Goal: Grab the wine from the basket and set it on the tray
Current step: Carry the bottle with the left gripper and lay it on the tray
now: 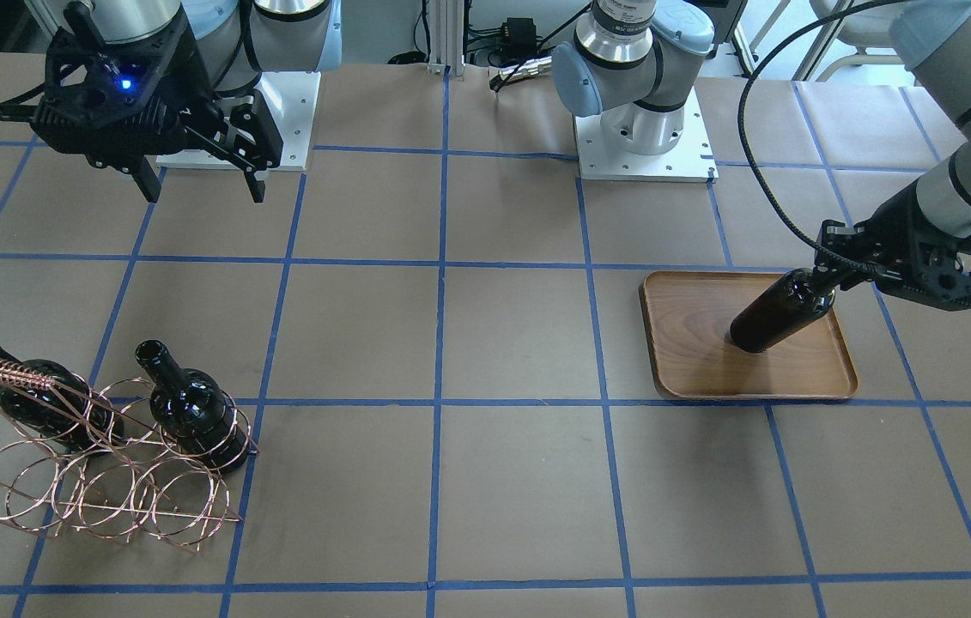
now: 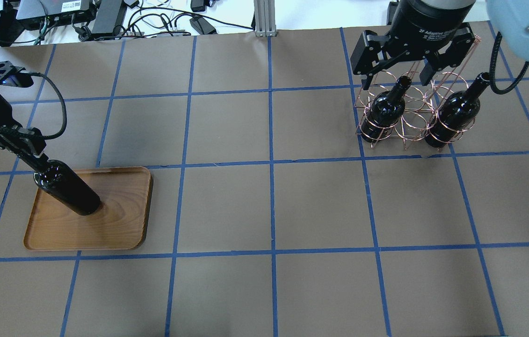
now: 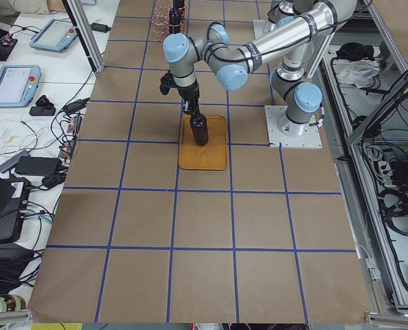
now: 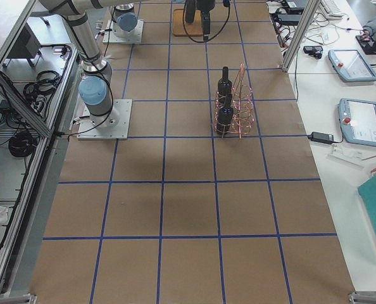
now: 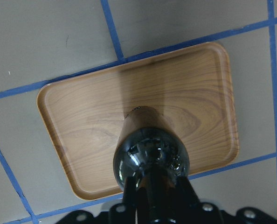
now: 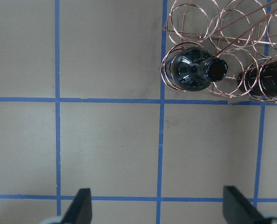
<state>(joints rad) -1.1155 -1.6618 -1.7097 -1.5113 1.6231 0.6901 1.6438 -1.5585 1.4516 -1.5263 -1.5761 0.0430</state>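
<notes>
3 bottles counted: 1 wine upright on the 1 tray, neck clamped in the left gripper; 2 other bottles standing in the 1 basket, well apart from the tray. Right gripper raised near the basket, jaws spread wide, grasping nothing
</notes>
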